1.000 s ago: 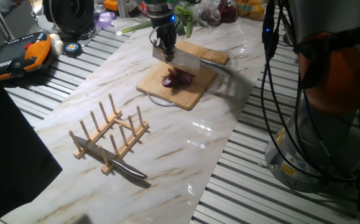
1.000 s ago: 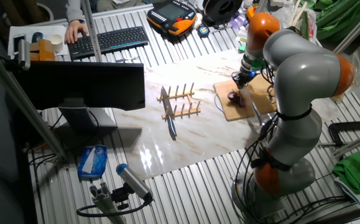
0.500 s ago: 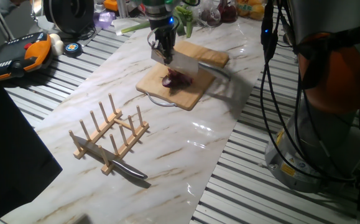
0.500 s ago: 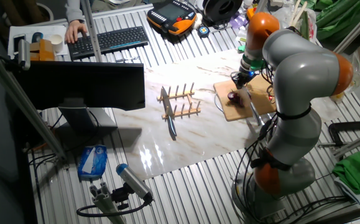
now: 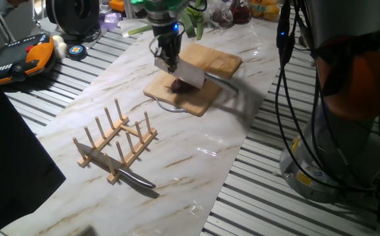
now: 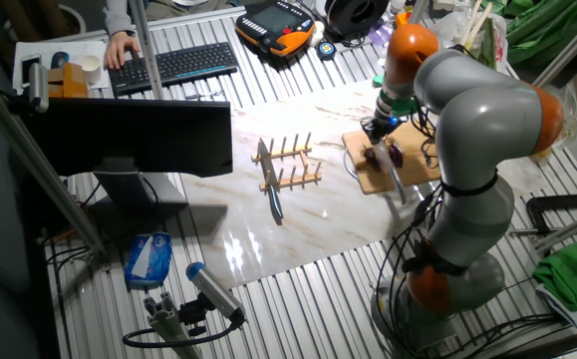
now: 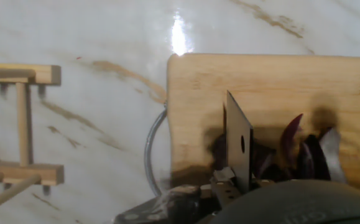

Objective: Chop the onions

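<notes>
Marble-patterned tabletop (image 5: 196, 164) carries a wooden rack (image 5: 114, 141) off to the side, a spare knife (image 5: 134, 178) resting against it. Closer, I see the cutting board (image 5: 206, 59) with the onions (image 7: 304, 152) as purple slices at its handle end. My claw (image 5: 165, 58) grips a cleaver (image 7: 237, 140) above them. Risk: a slanted blade could push slices off the board's edge.
</notes>
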Robot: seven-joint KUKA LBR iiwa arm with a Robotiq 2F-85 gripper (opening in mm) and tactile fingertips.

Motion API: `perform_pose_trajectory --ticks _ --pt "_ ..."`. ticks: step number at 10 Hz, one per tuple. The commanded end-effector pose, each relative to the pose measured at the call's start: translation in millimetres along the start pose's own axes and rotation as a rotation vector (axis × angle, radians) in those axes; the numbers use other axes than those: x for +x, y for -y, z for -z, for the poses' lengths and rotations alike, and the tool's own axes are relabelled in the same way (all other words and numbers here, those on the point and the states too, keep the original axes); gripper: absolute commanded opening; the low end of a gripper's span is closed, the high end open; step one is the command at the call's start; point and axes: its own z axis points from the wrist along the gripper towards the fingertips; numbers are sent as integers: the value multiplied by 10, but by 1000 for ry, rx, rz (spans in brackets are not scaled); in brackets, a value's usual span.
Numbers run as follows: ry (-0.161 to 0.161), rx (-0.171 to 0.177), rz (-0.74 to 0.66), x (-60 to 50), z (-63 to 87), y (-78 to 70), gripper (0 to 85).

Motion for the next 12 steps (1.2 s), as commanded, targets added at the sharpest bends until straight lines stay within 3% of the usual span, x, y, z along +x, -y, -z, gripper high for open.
perform_pose_trajectory --ticks 1,5,8,10,12 --pt "0 -1 -7 -12 22 -79 7" --pt "-23 -28 -36 -88 158 -419 7" --pt "-32 -23 -54 -177 363 -714 7" --pt "-27 -13 -72 -181 518 -928 7" --pt "-25 -19 -93 -177 545 -1154 7"
